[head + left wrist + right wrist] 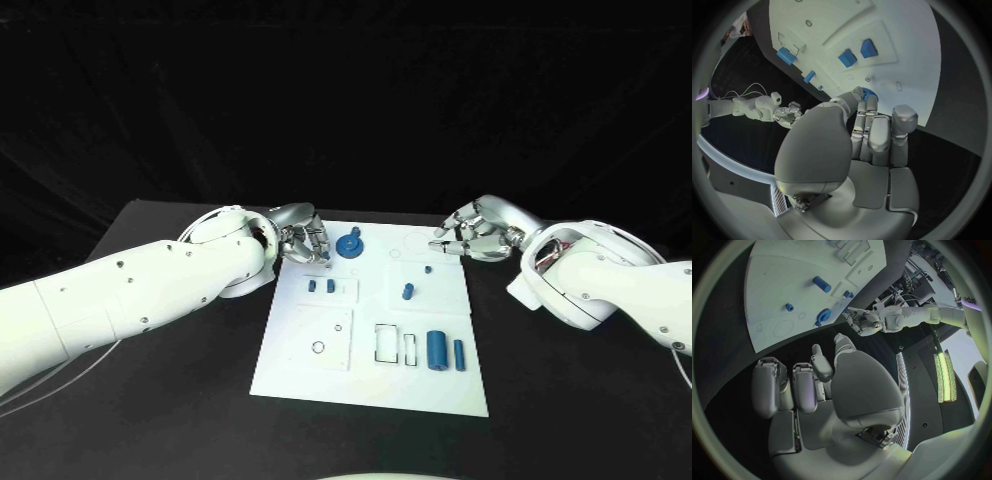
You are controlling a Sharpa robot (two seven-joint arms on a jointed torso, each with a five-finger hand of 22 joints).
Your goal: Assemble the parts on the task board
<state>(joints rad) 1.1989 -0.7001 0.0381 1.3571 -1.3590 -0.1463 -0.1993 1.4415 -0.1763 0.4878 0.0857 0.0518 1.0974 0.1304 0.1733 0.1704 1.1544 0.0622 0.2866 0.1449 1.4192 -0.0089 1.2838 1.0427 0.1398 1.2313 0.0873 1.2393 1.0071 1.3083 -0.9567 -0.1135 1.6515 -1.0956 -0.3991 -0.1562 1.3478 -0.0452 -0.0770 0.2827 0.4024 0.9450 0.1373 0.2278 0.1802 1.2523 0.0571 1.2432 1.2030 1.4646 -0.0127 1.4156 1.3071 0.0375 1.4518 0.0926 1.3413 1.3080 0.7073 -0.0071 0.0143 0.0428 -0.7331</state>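
Observation:
The white task board (296,365) lies in the middle of the black table. A blue gear-like part (349,243) stands near its far left corner. My left hand (303,240) hovers just beside that part with its fingers stretched toward it, holding a small blue part. In the left wrist view the fingertips (870,105) partly hide the blue part (869,92). My right hand (476,232) hangs over the board's far right corner, fingers loosely apart and empty. Across the board lie a small peg (428,268), a short cylinder (408,292), two small blocks (320,286), a thick cylinder (436,352) and a long cylinder (460,353).
Empty outlined recesses (389,343) and a small ring mark (317,347) sit on the board's near half. Bare black table (577,400) surrounds the board on all sides. The right wrist view shows my left hand (864,322) next to the gear-like part (823,316).

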